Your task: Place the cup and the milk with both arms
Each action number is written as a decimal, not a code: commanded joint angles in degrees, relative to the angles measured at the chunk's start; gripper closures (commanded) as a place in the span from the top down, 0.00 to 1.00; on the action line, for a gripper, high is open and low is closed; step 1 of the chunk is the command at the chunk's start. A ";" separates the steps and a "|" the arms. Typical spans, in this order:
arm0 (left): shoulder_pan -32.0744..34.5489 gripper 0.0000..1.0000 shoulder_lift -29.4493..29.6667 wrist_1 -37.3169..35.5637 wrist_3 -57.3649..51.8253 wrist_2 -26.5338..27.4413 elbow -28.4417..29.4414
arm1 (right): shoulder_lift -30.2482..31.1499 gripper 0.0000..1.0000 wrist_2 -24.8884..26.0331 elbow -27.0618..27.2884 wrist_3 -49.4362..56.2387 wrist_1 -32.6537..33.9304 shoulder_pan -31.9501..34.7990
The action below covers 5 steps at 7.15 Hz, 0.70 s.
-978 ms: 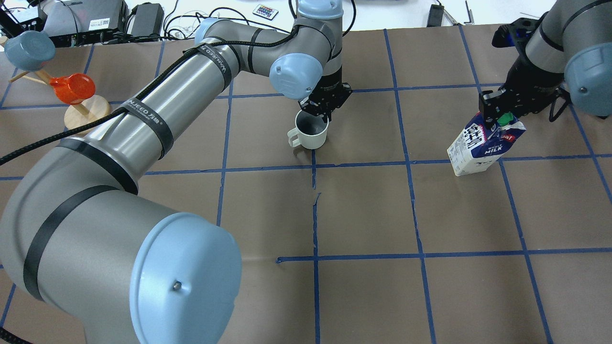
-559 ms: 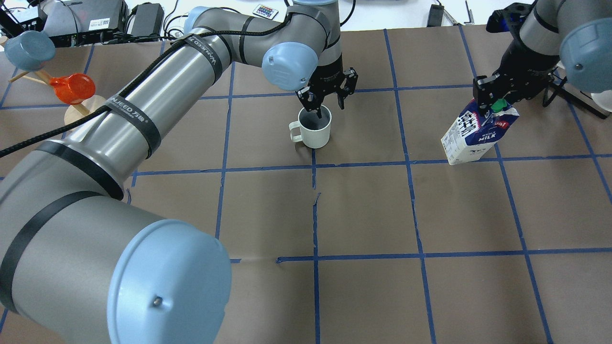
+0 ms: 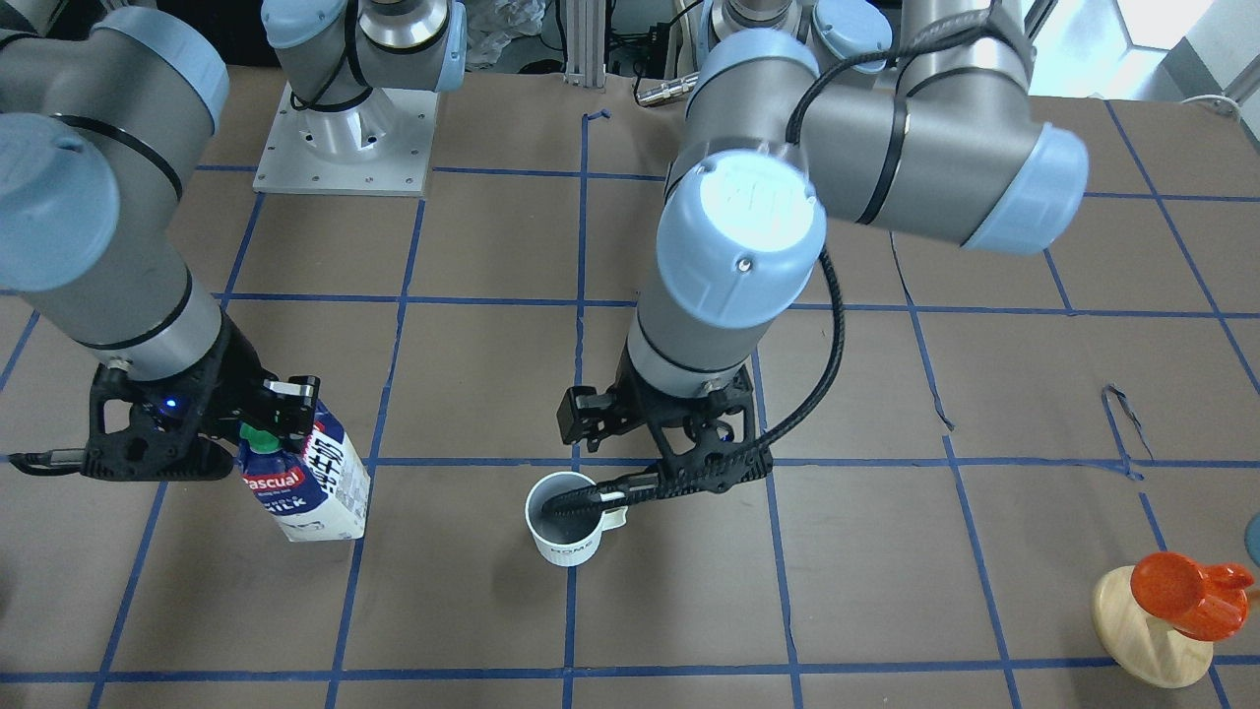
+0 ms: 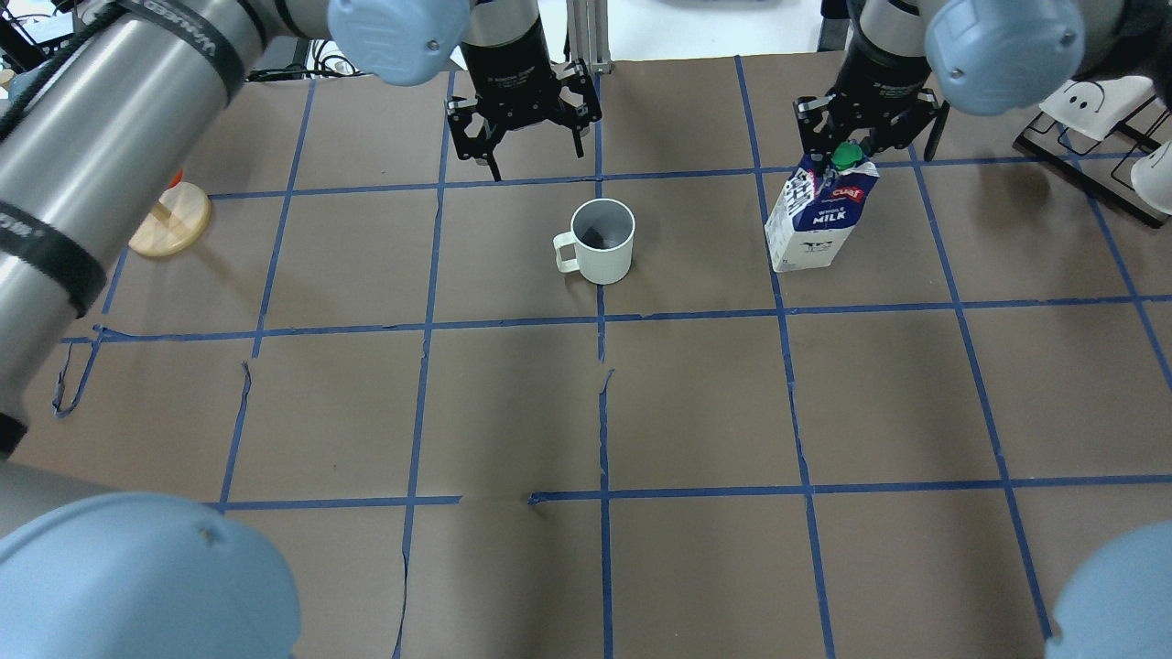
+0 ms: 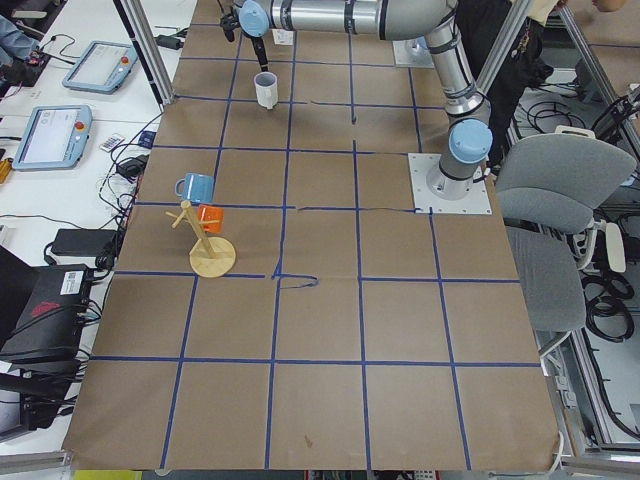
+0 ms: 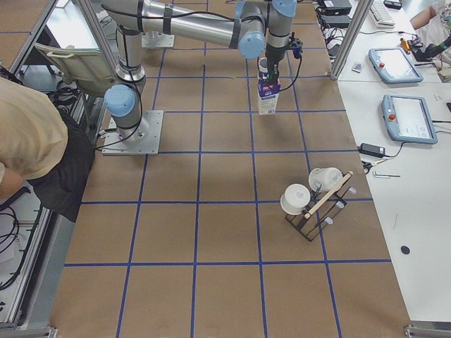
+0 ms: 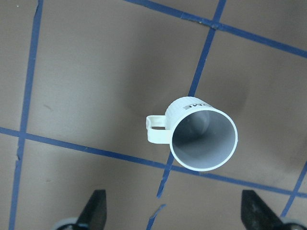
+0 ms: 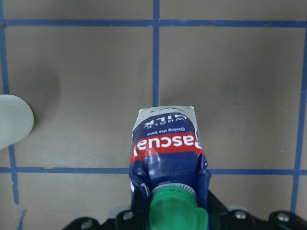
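Observation:
The cup (image 4: 602, 249) stands upright and free on the brown table, handle to the view's left; it also shows in the front view (image 3: 569, 551) and the left wrist view (image 7: 204, 139). My left gripper (image 4: 537, 165) is open and empty, raised behind the cup; both fingertips (image 7: 96, 208) show wide apart. The milk (image 4: 819, 224) hangs upright in the air to the right of the cup, green cap on top, and also shows in the front view (image 3: 315, 492). My right gripper (image 4: 851, 151) is shut on the carton's top, as the right wrist view (image 8: 165, 143) shows.
A pale wooden stand (image 3: 1152, 640) with an orange cup (image 3: 1181, 589) is on my far left. A rack with white mugs (image 6: 313, 204) is on my right. Blue tape lines grid the table. A person (image 6: 28, 141) stands beside the robot base.
My left gripper opened, let go of the cup and rose back away from it. My right gripper carried the tilted milk left toward the cup; the carton is still held in the air.

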State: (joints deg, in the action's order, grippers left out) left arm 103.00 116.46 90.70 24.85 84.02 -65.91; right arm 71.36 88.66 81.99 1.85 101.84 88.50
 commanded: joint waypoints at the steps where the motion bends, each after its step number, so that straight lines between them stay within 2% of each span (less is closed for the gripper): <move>1: -4.70 1.00 -8.06 3.43 -9.43 0.01 -4.29 | -5.50 0.08 -2.70 -5.51 -6.06 0.02 2.99; 2: -7.87 1.00 -10.44 3.61 -15.21 0.53 -6.84 | -6.57 0.08 -2.70 -6.22 -9.73 0.28 4.82; 4: -11.31 0.97 -18.07 3.52 -16.32 4.11 -15.61 | -9.55 0.09 -2.79 -8.41 -16.67 0.28 7.99; 5: -12.29 0.97 -21.68 3.26 -17.28 3.96 -20.70 | -10.18 0.10 -2.87 -9.12 -17.32 0.28 8.27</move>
State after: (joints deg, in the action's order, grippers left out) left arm 92.25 99.21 94.23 8.64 87.21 -80.83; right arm 62.31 85.86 73.90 -13.32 102.12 95.79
